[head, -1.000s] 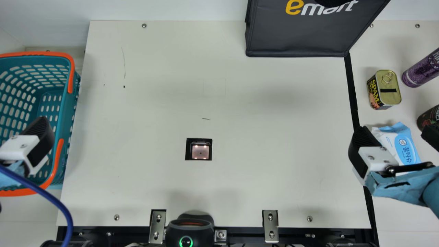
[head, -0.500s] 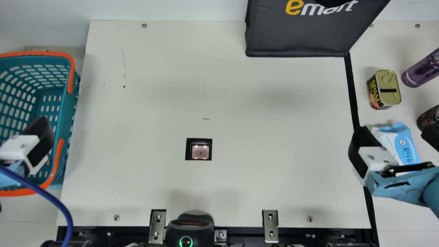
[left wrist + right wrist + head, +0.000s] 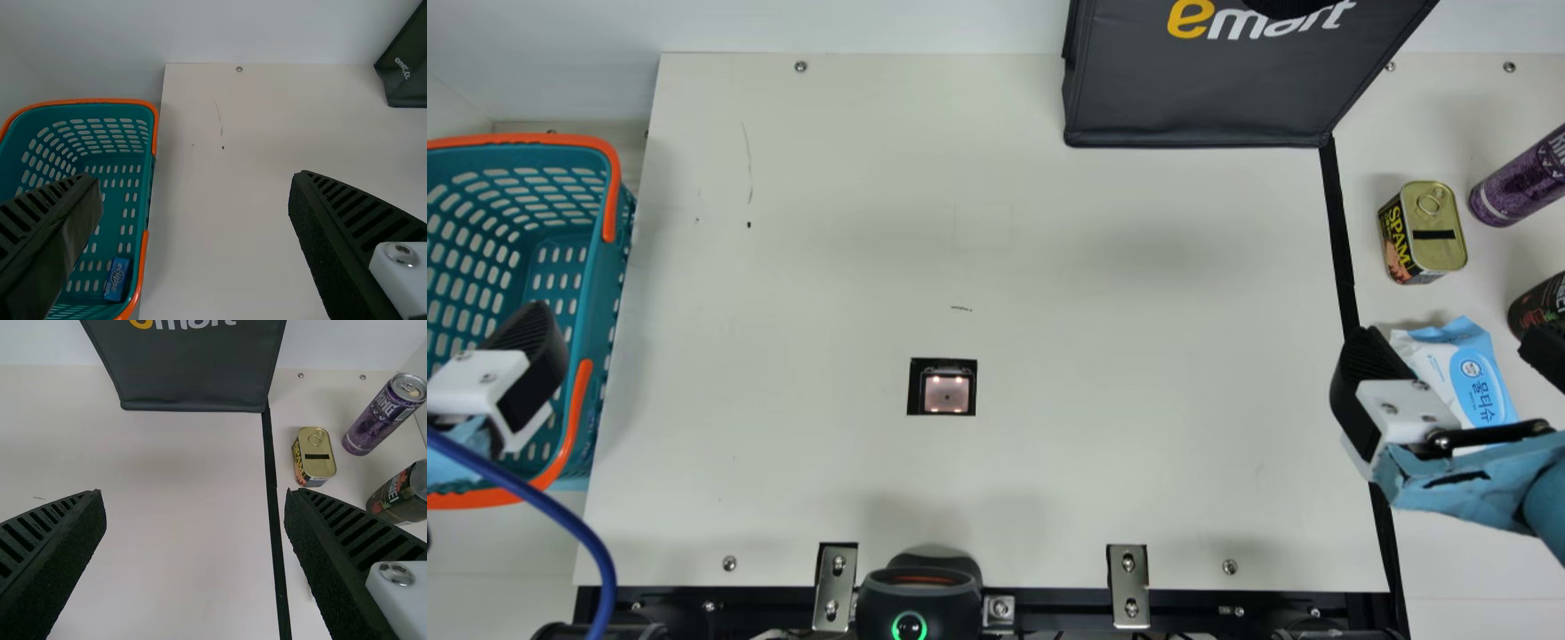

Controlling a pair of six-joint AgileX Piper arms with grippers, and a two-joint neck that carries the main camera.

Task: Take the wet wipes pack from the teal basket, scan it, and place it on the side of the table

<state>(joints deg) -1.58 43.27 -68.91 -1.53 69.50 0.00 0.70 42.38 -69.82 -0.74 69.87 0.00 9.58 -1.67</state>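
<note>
Two grippers of ours stand wide, holding nothing: the left gripper by the teal basket, the right gripper above the wet wipes pack, probably because this pack needs no holding there. It lies on our right side of the table, perhaps so the scanner window is not covered. Farther, we see the tin can, then the dark bag, maybe set for packing

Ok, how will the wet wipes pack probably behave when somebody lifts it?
The wet wipes pack would probably bend and give when squeezed, since its wrapper looks like thin film with a creased blue end. The smooth-looking film may be slippery. Rolling seems unlikely, because it appears to lie flat.
</note>
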